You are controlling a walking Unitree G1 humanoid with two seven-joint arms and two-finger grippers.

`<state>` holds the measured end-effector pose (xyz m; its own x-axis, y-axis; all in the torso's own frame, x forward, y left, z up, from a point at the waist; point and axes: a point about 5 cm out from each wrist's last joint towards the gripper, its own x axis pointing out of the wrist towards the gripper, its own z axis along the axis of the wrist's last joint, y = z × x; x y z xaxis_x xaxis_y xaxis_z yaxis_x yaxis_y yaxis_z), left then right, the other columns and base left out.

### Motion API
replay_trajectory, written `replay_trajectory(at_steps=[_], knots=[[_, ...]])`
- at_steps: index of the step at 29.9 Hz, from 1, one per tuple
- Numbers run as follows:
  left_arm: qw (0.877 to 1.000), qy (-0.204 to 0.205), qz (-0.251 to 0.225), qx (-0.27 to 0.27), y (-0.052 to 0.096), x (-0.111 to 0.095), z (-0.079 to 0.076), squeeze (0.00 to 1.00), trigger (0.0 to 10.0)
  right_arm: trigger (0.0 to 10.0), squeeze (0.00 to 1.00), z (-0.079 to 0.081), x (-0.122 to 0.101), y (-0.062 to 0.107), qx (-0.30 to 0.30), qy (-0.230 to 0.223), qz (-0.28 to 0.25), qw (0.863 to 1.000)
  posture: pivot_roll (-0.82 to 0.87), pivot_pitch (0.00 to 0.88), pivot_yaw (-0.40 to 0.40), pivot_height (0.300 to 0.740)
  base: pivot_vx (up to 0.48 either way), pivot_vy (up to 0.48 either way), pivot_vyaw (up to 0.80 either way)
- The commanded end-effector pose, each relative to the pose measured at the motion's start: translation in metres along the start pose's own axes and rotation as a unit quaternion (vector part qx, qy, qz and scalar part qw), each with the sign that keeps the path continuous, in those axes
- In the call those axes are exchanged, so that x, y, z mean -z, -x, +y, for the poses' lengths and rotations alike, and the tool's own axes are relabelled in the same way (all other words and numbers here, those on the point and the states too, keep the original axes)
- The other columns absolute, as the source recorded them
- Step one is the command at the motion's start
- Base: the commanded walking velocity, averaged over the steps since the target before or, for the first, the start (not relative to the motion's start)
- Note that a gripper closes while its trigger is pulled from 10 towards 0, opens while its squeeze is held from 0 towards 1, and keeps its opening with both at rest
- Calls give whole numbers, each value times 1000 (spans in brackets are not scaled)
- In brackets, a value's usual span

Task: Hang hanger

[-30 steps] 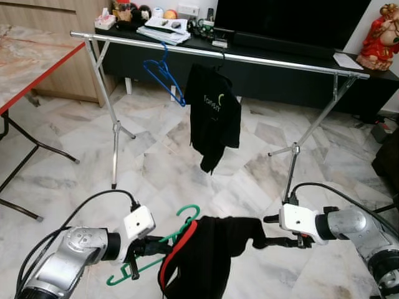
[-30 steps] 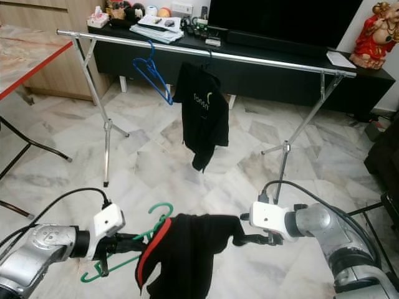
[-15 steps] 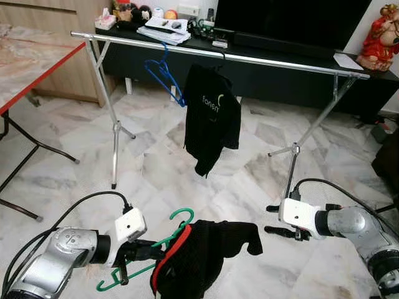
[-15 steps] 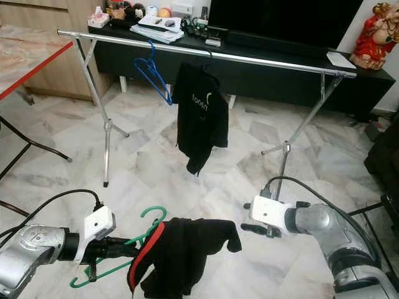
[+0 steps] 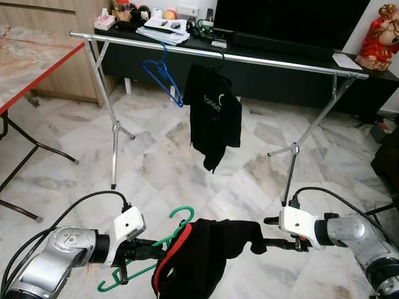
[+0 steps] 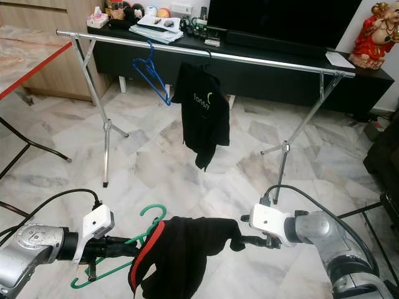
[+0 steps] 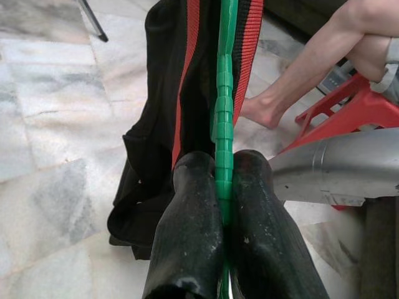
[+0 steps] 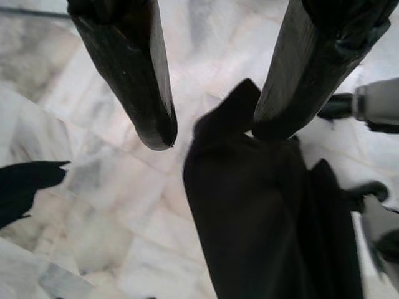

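Pinched tight by left gripper on thin green plastic hanger, stiff, light; draped black red-trimmed garment soft, prone to sliding. Right gripper spread at garment's edge. Well short of silver clothes rail.

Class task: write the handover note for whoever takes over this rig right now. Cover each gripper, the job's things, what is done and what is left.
Left gripper: shut on the green plastic hanger, held low over the marble floor.
Right gripper: open, at the sleeve of the black garment with red trim draped on that hanger.
Silver clothes rail: carries a blue hanger and a black shirt.
Done: garment partly on hanger.
Left: get the garment fully on, then hook the hanger on the rail.
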<state>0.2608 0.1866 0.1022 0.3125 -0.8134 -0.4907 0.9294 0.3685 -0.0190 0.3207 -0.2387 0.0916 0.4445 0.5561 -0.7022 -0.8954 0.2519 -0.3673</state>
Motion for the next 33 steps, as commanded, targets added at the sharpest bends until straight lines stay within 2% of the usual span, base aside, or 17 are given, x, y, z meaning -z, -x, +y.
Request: replay_trajectory(at_steps=[1, 12, 20, 33], knots=[[999, -18, -29, 9, 3, -14, 0, 0, 0, 10000, 0, 3, 11, 4, 7, -3, 30, 1000, -32, 105, -134, 740, 0, 0, 0], [998, -23, -42, 29, 7, -21, -4, 0, 0, 10000, 0, 2, 8, 0, 26, -17, 13, 999, -22, 111, -130, 740, 0, 0, 0], [998, -26, -49, 38, 7, -26, -5, 0, 0, 10000, 0, 7, 6, -2, 3, -51, -19, 999, -22, 115, -127, 740, 0, 0, 0], [994, -36, -84, 59, 10, -42, -8, 0, 0, 10000, 0, 7, 9, -5, 36, -85, -31, 995, -12, 120, -116, 740, 0, 0, 0]])
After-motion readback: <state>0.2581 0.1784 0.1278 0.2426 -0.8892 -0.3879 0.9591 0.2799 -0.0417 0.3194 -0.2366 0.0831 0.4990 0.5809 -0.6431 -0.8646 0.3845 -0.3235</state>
